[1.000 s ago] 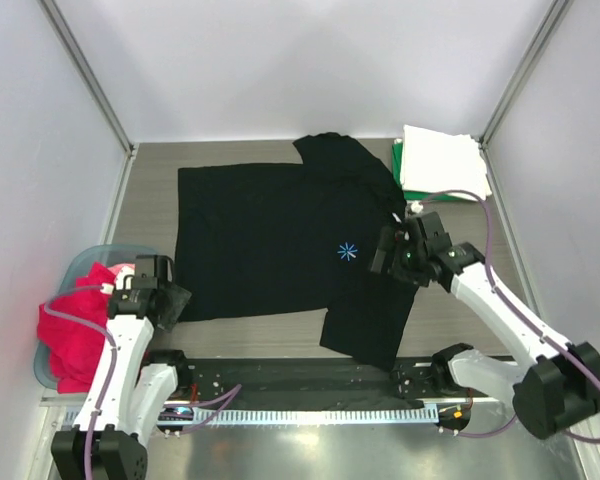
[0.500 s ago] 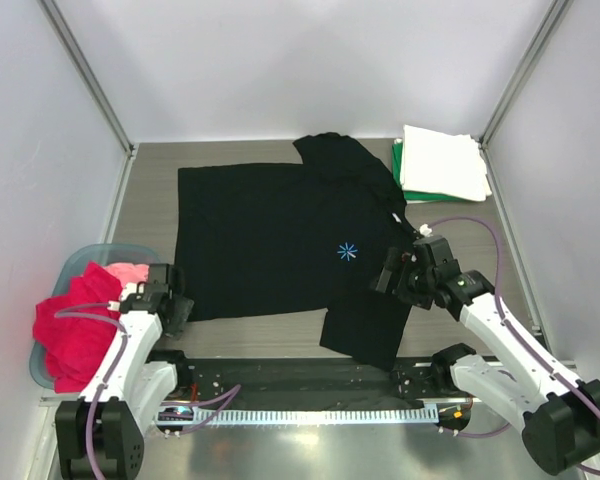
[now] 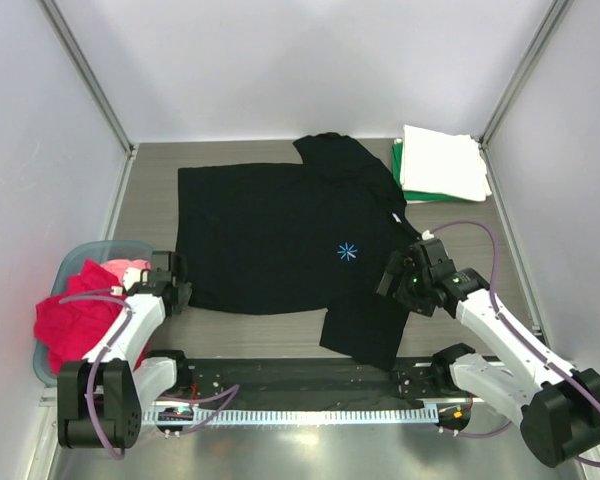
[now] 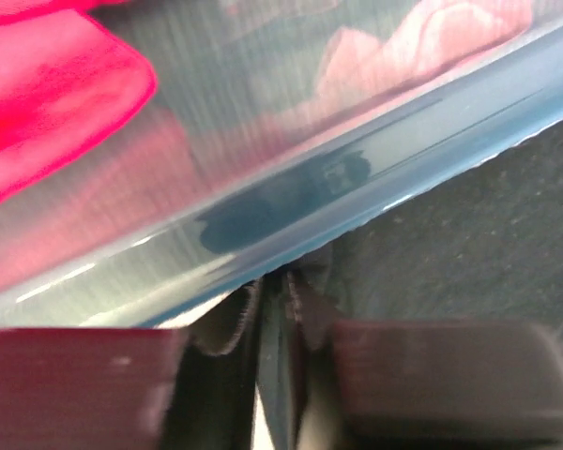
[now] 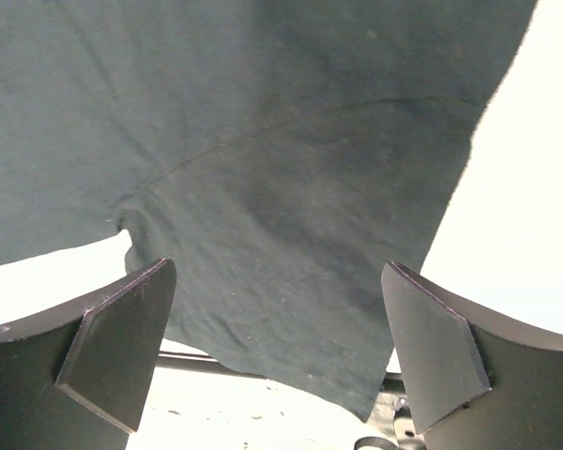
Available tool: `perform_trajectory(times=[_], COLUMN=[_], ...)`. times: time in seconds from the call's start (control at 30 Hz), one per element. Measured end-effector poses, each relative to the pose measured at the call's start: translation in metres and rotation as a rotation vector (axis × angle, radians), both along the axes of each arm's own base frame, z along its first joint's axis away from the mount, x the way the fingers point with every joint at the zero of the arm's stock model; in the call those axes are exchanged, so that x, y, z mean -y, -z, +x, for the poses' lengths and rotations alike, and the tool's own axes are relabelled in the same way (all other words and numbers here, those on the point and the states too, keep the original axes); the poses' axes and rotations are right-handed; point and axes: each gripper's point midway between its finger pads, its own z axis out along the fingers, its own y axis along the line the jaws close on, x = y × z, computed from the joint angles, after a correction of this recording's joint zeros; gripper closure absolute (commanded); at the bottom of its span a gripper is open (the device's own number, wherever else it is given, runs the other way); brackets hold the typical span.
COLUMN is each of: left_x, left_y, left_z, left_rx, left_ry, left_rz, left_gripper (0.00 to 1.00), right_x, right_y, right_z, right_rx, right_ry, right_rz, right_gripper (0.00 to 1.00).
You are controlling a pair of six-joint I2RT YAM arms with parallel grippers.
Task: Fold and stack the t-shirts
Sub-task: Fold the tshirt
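left gripper (image 4: 277, 328): nearly closed, pinching a fold of the black t-shirt (image 3: 270, 240) at its hem corner
right gripper (image 5: 277, 347): spread wide, empty, the shirt's near sleeve (image 5: 291, 234) just beneath and ahead
black t-shirt: flat, blue star print (image 3: 347, 251) up
beyond right gripper: white t-shirt (image 3: 440, 158) folded on green t-shirt (image 3: 412, 186)

Top external: looking down from high above the near edge of the table (image 3: 150, 190), facing away from that edge, taking in the whole surface from a distance.
Left wrist: sitting low and very close, facing the pale blue tub (image 4: 357, 183) wall beside the black t-shirt (image 4: 479, 244).
Right wrist: hanging near, looking down on the black t-shirt's sleeve.
Shared: all three are showing the black t-shirt; top external and left wrist are sharing the pale blue tub.
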Motion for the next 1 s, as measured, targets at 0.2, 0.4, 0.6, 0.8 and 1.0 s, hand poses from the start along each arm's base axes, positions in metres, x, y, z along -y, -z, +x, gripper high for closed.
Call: perform_trajectory(times=[0.2,0.4,0.6,0.8,1.0], left_x=[0.001,0.005,0.007,0.008,0.009], left_y=[0.0,-0.007,-0.033,-0.041,-0.046], left_z=[0.008,0.002,0.005,-0.001,-0.006], left_rx=[0.032,0.026,0.069,0.072,0.09], left_ry=[0.021,0.061,0.093,0.123,0.14], left_rz=[0.002,-0.008,-0.003,0.0,0.001], left_gripper=[1.0,1.0,1.0,1.0,1.0], right_x=[0.007,-0.008,-0.046,-0.038,-0.037], right_y=[0.007,0.005,0.022,0.048,0.059], right_z=[-0.01,-0.032,-0.072,-0.097,-0.12], right_rx=[-0.049,-0.062,-0.125,-0.174,-0.185], right_ry=[0.038,0.012,-0.114,-0.097,-0.106], right_rz=[-0.039,-0.052,-0.091,-0.172,-0.173], right_gripper=[0.02,0.02,0.03,0.12,0.23])
